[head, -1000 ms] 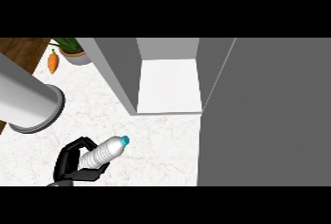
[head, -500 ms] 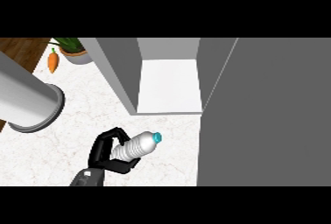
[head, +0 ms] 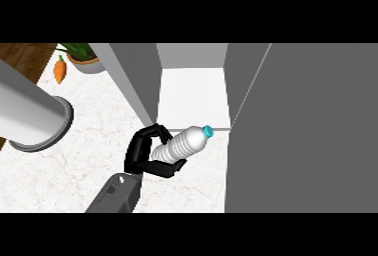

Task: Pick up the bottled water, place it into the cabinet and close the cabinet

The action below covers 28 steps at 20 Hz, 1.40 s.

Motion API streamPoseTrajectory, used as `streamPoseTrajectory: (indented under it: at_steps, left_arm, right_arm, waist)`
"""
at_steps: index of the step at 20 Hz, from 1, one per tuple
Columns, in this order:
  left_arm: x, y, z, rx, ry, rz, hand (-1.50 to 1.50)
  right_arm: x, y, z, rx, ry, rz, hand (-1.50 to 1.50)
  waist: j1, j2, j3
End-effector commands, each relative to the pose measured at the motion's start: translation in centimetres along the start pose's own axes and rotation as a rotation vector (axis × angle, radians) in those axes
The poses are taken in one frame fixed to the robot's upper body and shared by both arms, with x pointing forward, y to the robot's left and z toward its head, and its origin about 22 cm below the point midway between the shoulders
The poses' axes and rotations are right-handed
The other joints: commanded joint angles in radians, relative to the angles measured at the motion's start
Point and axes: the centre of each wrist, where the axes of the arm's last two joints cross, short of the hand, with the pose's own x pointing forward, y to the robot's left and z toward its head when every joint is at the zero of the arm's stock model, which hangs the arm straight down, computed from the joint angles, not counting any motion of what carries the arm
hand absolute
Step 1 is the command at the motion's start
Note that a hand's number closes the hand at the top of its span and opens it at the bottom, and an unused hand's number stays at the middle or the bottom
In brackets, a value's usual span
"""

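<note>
Fingers of the left hand (head: 145,152) are curled round the bottled water (head: 184,144), holding it above the white worktop (head: 88,155). The bottle lies tilted, with its blue cap (head: 208,131) pointing up and away from the hand, toward the open cabinet (head: 190,97). The cap is just at the front edge of the cabinet's white floor. The grey cabinet door (head: 310,130) stands open, right of the hand. Far to the hand's left a big grey cylinder (head: 29,117) shows. Farther back on that side sit a carrot (head: 60,72) and a potted plant (head: 81,57).
</note>
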Motion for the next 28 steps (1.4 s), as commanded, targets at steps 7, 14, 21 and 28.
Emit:
streamPoseTrajectory:
  at_steps: [7,14,21,28]
  left_arm:
    - [5.3,-5.4,-6.9,0.050,0.048,-0.020,1.50]
    - [6.4,-6.6,-9.8,0.088,0.098,-0.070,1.50]
    - [8.5,-6.4,-14.1,0.204,0.133,-0.125,1.50]
    - [8.5,-4.6,-15.8,0.349,0.112,-0.403,1.50]
  right_arm:
    - [3.1,-0.9,-0.5,-0.001,-0.061,0.011,-1.50]
    - [2.5,-1.7,0.5,-0.005,-0.061,0.015,-1.50]
    - [2.1,-2.4,0.4,0.021,-0.072,0.006,-1.50]
    - [2.0,-2.2,1.0,0.038,-0.067,0.014,-1.50]
  waist:
    - [-0.016,0.009,0.000]
    - [-0.026,0.010,0.000]
    - [-0.052,0.025,0.000]
    - [-0.052,0.023,0.001]
